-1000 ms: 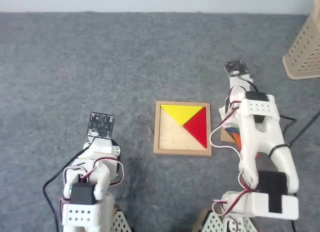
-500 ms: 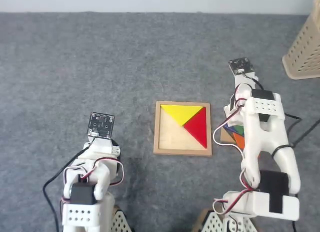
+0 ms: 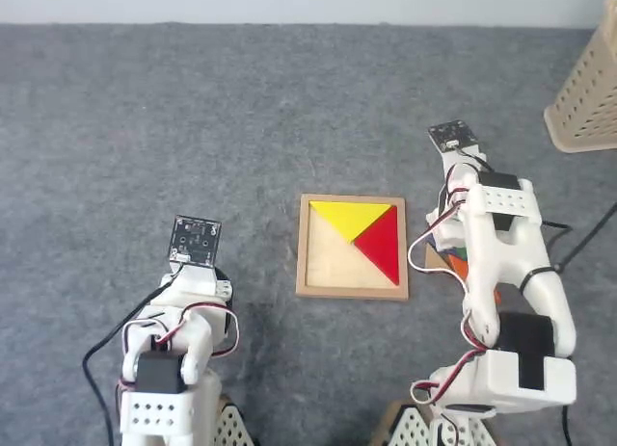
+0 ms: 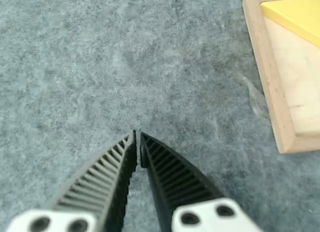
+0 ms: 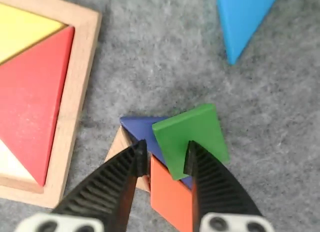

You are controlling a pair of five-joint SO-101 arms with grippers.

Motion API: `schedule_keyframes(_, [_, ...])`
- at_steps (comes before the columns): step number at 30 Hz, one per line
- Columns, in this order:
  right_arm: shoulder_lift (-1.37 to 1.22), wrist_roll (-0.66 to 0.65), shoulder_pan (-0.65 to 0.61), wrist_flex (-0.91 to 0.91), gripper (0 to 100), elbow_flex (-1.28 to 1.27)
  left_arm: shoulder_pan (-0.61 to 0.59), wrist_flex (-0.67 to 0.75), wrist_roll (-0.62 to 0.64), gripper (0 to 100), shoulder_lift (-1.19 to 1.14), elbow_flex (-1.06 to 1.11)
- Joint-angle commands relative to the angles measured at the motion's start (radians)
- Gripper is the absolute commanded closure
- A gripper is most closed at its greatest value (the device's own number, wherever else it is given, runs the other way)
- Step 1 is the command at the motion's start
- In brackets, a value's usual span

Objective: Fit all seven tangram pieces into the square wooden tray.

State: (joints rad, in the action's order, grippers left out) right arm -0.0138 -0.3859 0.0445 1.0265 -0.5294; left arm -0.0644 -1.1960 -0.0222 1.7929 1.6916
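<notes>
The right gripper (image 5: 165, 159) is hanging part-open and empty over the green piece (image 5: 192, 132), which is lying at the wooden tray's (image 3: 351, 293) three o'clock. The left gripper (image 4: 138, 138) is sitting closed, empty, at its nine o'clock.

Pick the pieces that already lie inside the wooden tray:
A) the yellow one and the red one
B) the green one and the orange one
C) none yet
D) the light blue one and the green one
A: the yellow triangle and the red triangle lie flat inside the tray, while the green piece, the orange piece and the light blue triangle lie outside it.
</notes>
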Motion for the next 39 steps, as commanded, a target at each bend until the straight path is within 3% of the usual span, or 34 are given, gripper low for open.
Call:
schedule_keyframes(1, [0.093, -0.015, 0.013, 0.015, 86.1, 0.029, -0.005, -0.005, 0.009, 99, 0.003, -0.005])
schedule_keyframes(6, [0.274, -0.051, 0.007, 0.165, 86.1, -0.02, -0.005, -0.005, 0.009, 99, 0.003, -0.005])
schedule_keyframes(10, [0.303, -0.292, 0.016, 0.245, 85.9, -0.087, -0.005, -0.005, 0.009, 99, 0.003, -0.005])
schedule_keyframes(17, [0.188, -0.646, 0.096, 0.231, 76.2, -0.103, -0.005, -0.005, 0.009, 99, 0.003, -0.005])
schedule_keyframes(25, [-0.027, -0.835, 0.122, 0.056, 74.5, -0.1, -0.005, -0.005, 0.009, 99, 0.003, -0.005])
schedule_keyframes(30, [-0.087, -0.848, 0.128, 0.058, 74.5, -0.071, -0.005, -0.005, 0.009, 99, 0.003, -0.005])
schedule_keyframes(34, [-0.088, -0.756, 0.124, 0.061, 75.6, -0.071, -0.005, -0.005, 0.009, 99, 0.003, -0.005])
schedule_keyframes(39, [-0.09, -0.654, 0.12, 0.061, 90.5, -0.066, -0.005, -0.005, 0.009, 99, 0.003, -0.005])
